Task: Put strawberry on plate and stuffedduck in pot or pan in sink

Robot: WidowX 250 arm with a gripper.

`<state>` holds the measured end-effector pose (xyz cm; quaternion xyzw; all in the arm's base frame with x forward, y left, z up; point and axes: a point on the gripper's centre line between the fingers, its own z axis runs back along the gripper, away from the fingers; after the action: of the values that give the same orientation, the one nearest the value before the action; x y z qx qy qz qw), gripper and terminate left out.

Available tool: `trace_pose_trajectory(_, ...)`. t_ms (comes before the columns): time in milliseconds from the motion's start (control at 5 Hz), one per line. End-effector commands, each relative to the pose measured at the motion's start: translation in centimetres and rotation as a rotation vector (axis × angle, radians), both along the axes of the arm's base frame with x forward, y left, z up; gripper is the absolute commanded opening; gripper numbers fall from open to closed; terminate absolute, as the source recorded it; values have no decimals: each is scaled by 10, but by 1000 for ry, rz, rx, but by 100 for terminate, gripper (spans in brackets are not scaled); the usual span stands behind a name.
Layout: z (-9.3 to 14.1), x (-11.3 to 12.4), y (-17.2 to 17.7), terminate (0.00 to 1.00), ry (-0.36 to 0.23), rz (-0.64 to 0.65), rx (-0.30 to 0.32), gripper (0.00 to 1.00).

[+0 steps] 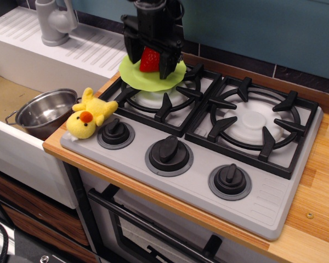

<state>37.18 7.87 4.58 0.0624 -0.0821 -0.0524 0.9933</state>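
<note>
Here the strawberry (148, 59) is pinched in the pincer (150, 63), directly above the plate (153, 76) at upper centre; whether they touch cannot be told. The stuffedduck (90, 113) is shown lower left, beside the pot (43, 112).

No readable text or markings anywhere.

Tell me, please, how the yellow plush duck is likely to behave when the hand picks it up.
The stuffedduck looks fuzzy and soft, so it will probably squash and flop in a grip rather than slip. It is likely light for its size. Lying on its side at the stove's left edge beside the pot, it seems unlikely to roll when nudged.
</note>
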Motion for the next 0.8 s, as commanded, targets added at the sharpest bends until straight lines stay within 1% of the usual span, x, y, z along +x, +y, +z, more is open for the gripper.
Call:
trace_pose_trajectory(0, 24, 7, -9, 0, -67, 13, 7, 100)
trace_pose_trajectory(200, 33, 2, -13, 0, -50, 17, 8, 100)
trace_pose_trajectory(400, 52, -7, -18, 0, -14, 30, 13, 100)
trace_pose_trajectory(600, 67, -14, -21, 0, 11, 36, 17, 100)
